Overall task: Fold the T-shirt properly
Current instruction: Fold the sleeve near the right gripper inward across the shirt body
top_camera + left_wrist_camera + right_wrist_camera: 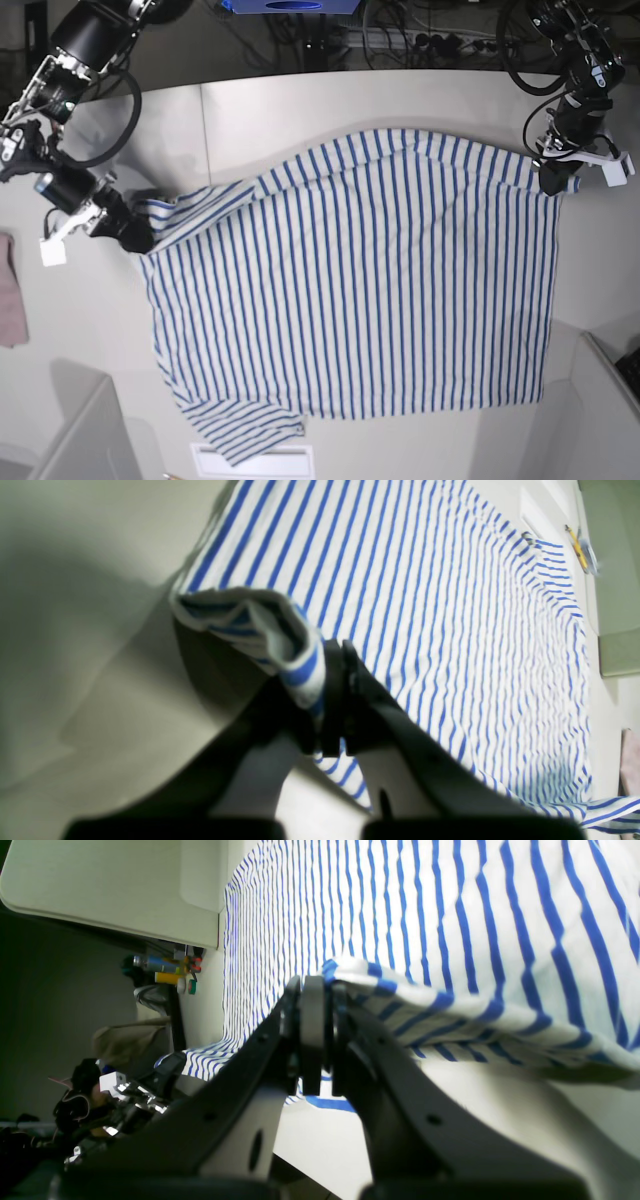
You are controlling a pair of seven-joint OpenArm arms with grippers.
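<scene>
- T-shirt (350,280) spread wide across the pale table (250,105), striped front up, nearly flat in the base view, one sleeve fanned out near the lower edge.
- No fold made yet, by the look of it: body full width, only a strip along the far edge doubled over, far edge lifted high off the surface at both ends.
- Gripped at two opposite points of that far edge, cloth hanging slack between them.
- Left gripper (336,700) seen close in its wrist view, jaws together and clamped on a bunched corner of striped cloth, that corner raised clear of the table.
- Right gripper (320,1035) likewise pinched tight on a hem, jaws together, cloth draped away over the tabletop.
- Judged an early stage: shirt laid out and held, ready for the first fold; sleeves and sides all left to bring in.
- Pink cloth (10,290) lying apart at the table's edge, beyond the left gripper, untouched.
- No brand, label or readable writing visible on the shirt in any view; neck label not visible.
- Small cluttered items in the right wrist view's background too blurred to read.
</scene>
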